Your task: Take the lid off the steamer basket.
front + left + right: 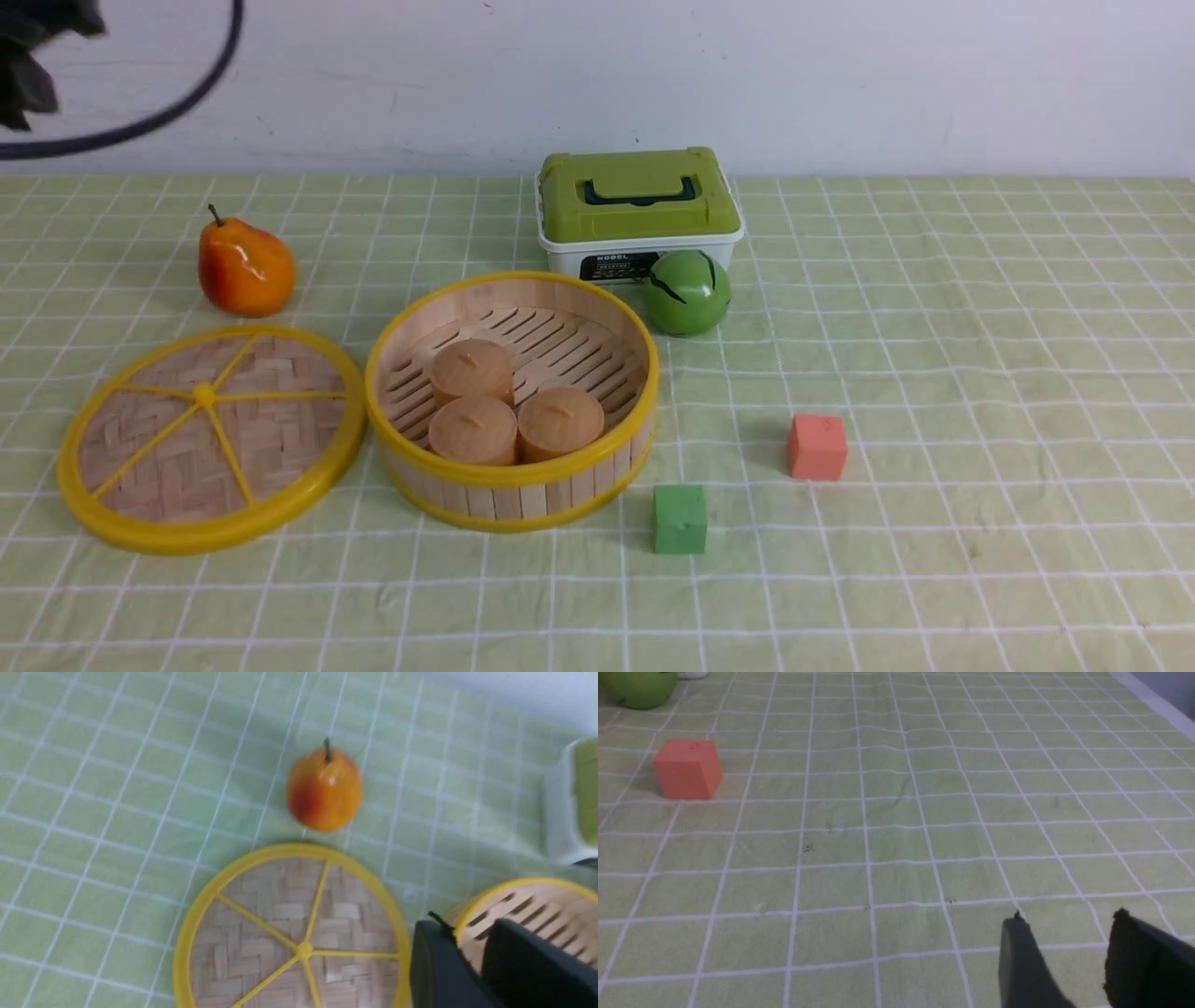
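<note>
The checked green tabletop (pixel 980 579) fills the foreground and runs back to a pale wall (pixel 840 75). The lid (pixel 210 437) lies flat on it at the lower left of the front frame. It is off the steamer basket (pixel 509 495) and just beside it, and their yellow rims meet or nearly meet. The basket stands open at the centre, with three tan round cakes (pixel 472 431) on its slatted floor. Behind it, at upper centre, is a green-topped white box (pixel 639 210). A green ball (pixel 687 292) sits against the box's front, to the right of the basket. An orange pear (pixel 245 268) stands above the lid in the frame. A red cube (pixel 817 447) and a green cube (pixel 680 519) sit to the lower right of the basket. The left end effector (pixel 469 933) has its fingers somewhat apart and holds nothing, high above the tabletop. The right end effector (pixel 1069 924) has its fingers apart and is also empty, over the tabletop.
</note>
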